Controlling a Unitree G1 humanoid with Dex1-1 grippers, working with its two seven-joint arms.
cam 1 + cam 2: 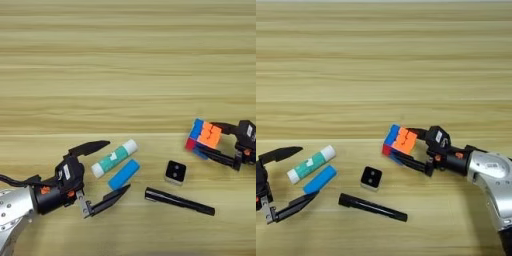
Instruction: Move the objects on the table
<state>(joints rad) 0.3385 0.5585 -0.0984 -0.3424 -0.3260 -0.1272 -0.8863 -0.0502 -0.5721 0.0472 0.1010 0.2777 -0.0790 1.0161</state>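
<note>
Objects of the task lie clustered along the near part of the table (128, 60). Right gripper (406, 144) pinches the puzzle cube (400, 140), one finger on its far side, one beneath its near edge; the cube sits tilted, so it is probably raised off the wood. Left gripper (116, 167) rests with fingers spread wide around the glue stick (114, 158) and blue bar (123, 174), which lie side by side, apparently framed for a grasp. Between the arms sit the black-and-white cube (175, 172) and, nearer, the marker (179, 201). No brand or lettering is legible on any item.
</note>
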